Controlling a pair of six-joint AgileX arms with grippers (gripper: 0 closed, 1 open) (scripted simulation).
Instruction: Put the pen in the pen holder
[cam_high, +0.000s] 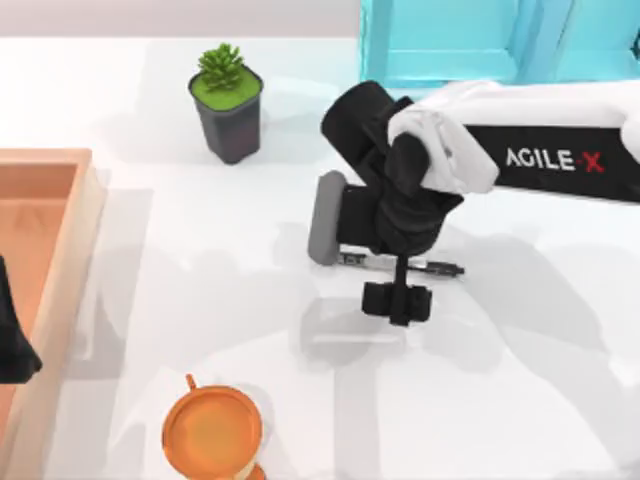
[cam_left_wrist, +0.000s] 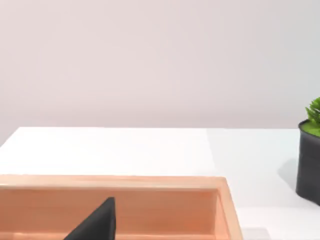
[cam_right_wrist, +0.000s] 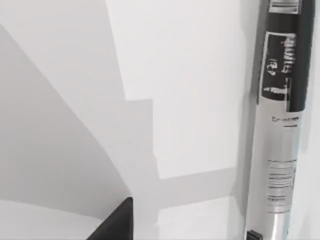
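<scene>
the white desk (cam_high: 520, 400) carries everything here, and the largest thing on it is the shallow orange-wood tray (cam_high: 60, 215) along its left edge, where the parked left hand (cam_high: 12, 345) sits as a dark shape; i cannot tell how its fingers stand. next down in bulk is the right arm, reaching in from the right side with its wrist folded over the middle of the desk. its right hand (cam_high: 398, 302) points down just in front of the pen, and whether the fingers are parted or closed cannot be made out; nothing looks to be in its grip.

smaller things ring the work area: a potted plant (cam_high: 228, 100) toward the far side, and an orange cup (cam_high: 212, 432) at the near edge, which i take to be the pen holder.

the pen (cam_high: 405, 265) lies flat on the desk, running left to right, half hidden under the arm's wrist. the right wrist view shows its silver barrel (cam_right_wrist: 282, 125) close by and off to one side rather than centred.

judged from this, the step is lining up for the pick. done well, it means shifting the hand until the barrel sits squarely between the fingers, crossing the pen's length, near its middle so it will not tip, then descending low enough to close without scraping the desk.
</scene>
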